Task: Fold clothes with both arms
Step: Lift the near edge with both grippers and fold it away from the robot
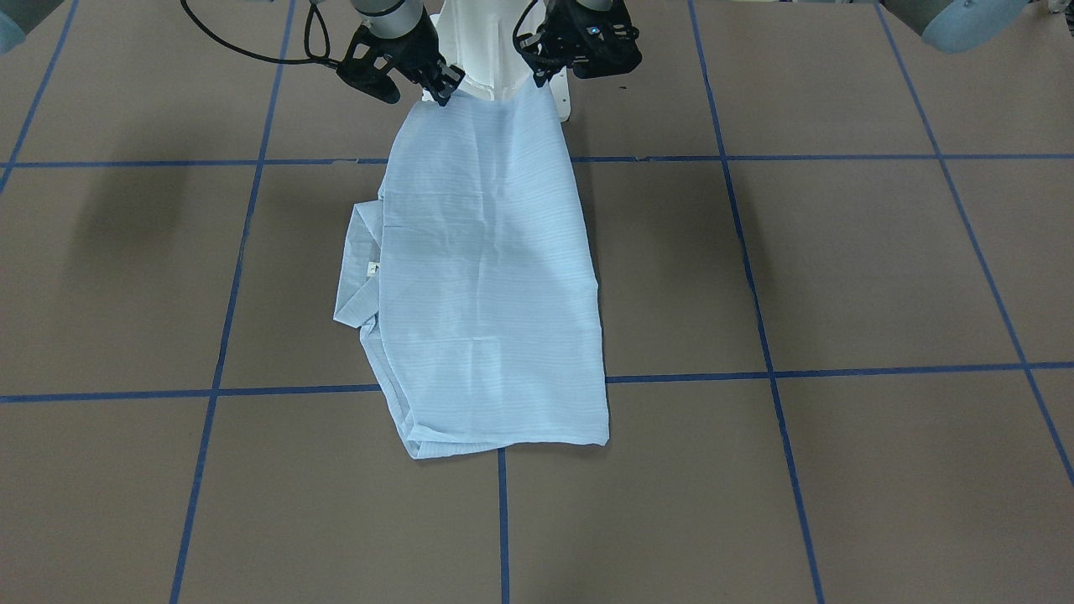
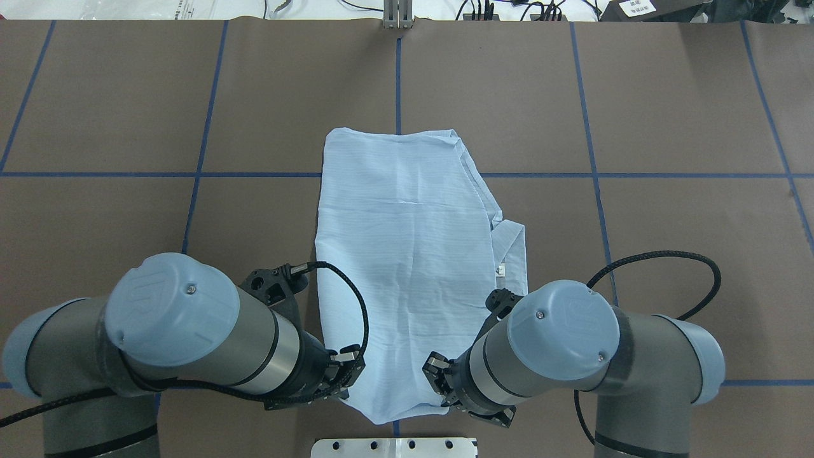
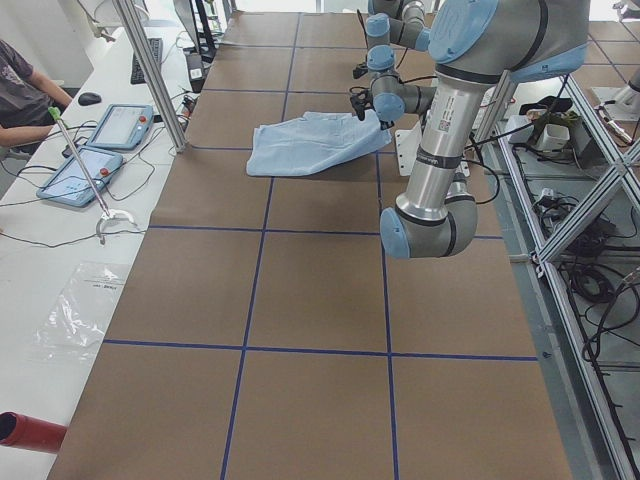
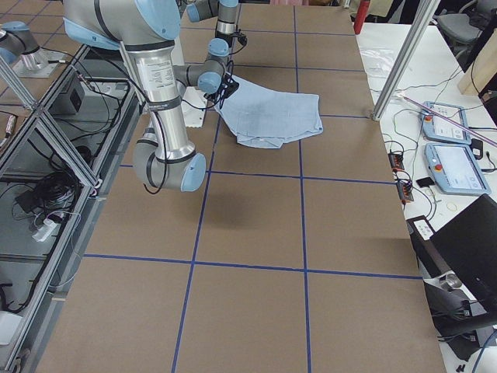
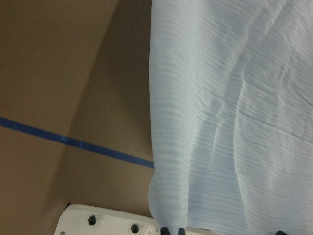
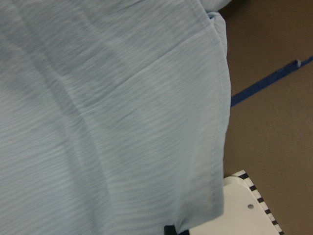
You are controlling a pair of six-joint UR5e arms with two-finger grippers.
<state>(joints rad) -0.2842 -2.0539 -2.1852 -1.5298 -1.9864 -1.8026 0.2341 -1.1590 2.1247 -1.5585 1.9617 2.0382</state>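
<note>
Left gripper (image 1: 543,77): pinched shut on one corner of the shirt (image 1: 491,277), upper centre of the front-facing frame.
Right gripper (image 1: 438,91): pinched shut on the neighbouring corner, so the two together keep that edge spread and level.
Shirt position: mid-frame. Lower part flat on the table (image 1: 839,252), upper end raised – probably lifted for folding toward the frame's bottom.
Collar (image 1: 357,281): protrudes at the shirt's left side, neck label (image 1: 373,268) exposed.

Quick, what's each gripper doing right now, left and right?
Left gripper: shut on the shirt, pinching one corner of the edge nearest the robot.
Right gripper: shut on the shirt, at the other corner of that edge.
</note>
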